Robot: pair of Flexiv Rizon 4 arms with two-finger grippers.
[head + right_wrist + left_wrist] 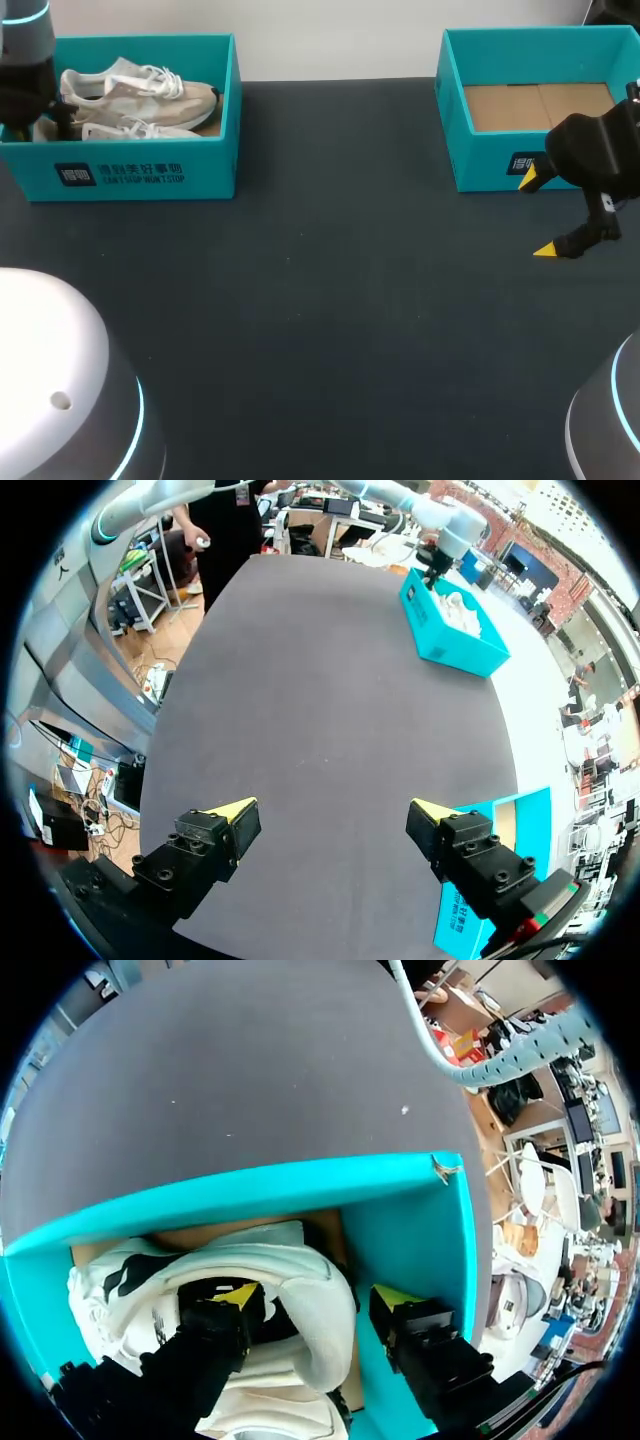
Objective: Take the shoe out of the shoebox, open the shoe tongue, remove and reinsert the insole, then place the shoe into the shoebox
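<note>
**Shoe lay in the left shoebox, heel between the left pincer's fingers**

Your shoe (140, 92) sat upright in the left shoebox (140, 172), at the far left corner of the desk (320, 300). Its long axis ran along the box's length, with the toe toward the middle of the desk and the heel at the outer end, under your left arm (25, 70).

In the left wrist view the left pincer (318, 1298) stood wide across that heel. One yellow tip was inside the shoe's (300, 1260) opening. The other was in the gap between the heel and the teal box wall, and looked just clear of the shoe. I judged that you had no hold yet. The grip would come from closing across the heel collar, so the lift would be square to the long axis.

The collar looked thick, padded and white, and likely to give under pressure. The upper was beige and white and soft-looking, with white laces and some black marks. A paler strip lay beside it, and that was a second shoe.

The box was stiff teal card with a brown card floor, and its walls stood close around the heel.

Your right pincer (540, 215) hung well apart from the shoe, just in front of the right shoebox (480, 165). Its fingers were spread wide and held nothing (332, 812). Your left arm was much the nearer.
</note>
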